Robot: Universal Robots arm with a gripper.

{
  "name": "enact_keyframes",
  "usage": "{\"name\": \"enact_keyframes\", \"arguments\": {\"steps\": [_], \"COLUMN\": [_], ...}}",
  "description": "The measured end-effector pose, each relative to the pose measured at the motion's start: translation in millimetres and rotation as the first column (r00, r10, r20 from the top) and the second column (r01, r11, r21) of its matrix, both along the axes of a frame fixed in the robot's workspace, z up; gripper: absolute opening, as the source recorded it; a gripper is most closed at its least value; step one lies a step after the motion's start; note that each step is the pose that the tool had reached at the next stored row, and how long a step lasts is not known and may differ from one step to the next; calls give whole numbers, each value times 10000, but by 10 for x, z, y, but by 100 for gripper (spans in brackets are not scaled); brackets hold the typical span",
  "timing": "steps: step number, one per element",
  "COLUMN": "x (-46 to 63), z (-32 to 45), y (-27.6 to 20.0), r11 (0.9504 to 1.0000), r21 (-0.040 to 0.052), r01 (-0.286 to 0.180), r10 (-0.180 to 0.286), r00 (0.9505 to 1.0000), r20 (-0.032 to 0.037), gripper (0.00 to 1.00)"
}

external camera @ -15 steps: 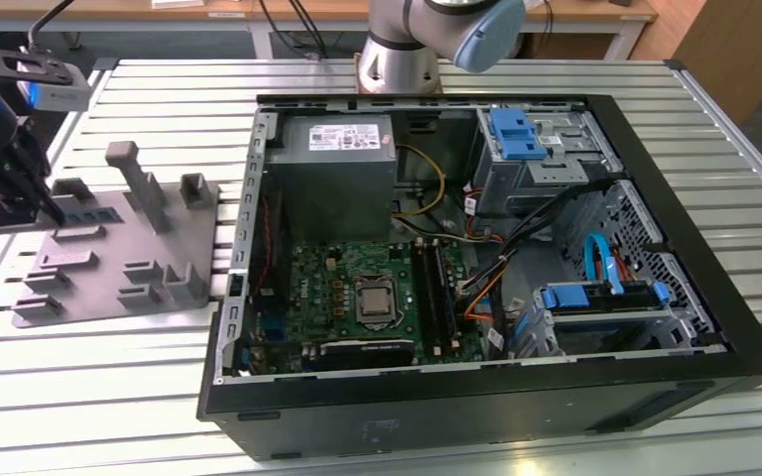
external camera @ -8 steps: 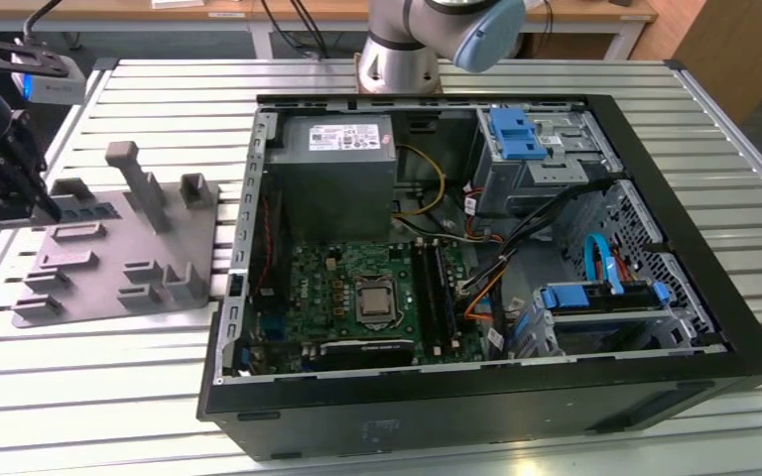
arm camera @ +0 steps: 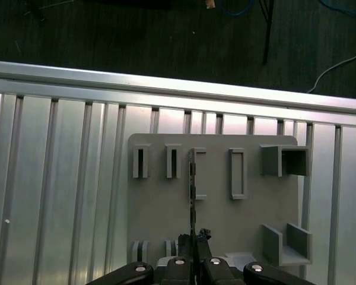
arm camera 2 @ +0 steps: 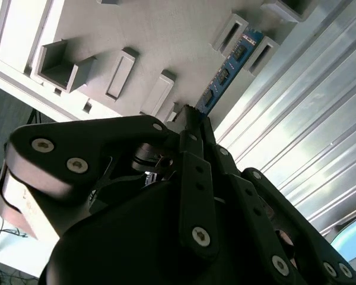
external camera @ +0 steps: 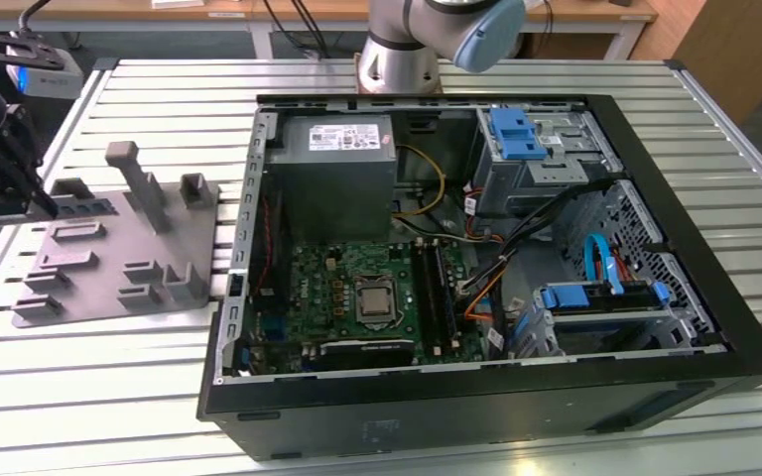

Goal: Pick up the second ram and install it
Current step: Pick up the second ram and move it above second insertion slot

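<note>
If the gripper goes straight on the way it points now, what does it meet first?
Most likely the gray holder, directly ahead of the gripper; the second ram is already held between the fingers.

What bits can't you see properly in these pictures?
- The second ram: near end hidden behind the tool, second wrist view.
- Its chips: first wrist view sees it edge-on.
- Tool: cut off by exterior view's left edge.
- Motherboard slots: too small, exterior view.

Exterior overhead, both wrist views near fixture [arm camera: 225, 222]
</note>
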State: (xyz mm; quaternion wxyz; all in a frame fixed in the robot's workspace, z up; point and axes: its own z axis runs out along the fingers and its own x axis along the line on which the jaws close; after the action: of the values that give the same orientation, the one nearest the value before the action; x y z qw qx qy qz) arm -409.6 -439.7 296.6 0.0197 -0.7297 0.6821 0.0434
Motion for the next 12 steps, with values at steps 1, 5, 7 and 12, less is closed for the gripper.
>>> {"name": "enact_keyframes", "arguments": {"steps": [1, 5, 7, 12], "x": [0, 0, 0, 0], "z": [8, 43, 59, 97], "y": [0, 0, 0, 0], "r11": [10000, 10000, 10000, 10000], "r21": [0, 0, 0, 1], "r01": [0, 0, 0, 0], "r10": [0, 0, 0, 0], "r00": [10000, 10000, 10000, 10000], "r20": [-1, -1, -1, -1], "gripper": [14, 14, 14, 14]}}
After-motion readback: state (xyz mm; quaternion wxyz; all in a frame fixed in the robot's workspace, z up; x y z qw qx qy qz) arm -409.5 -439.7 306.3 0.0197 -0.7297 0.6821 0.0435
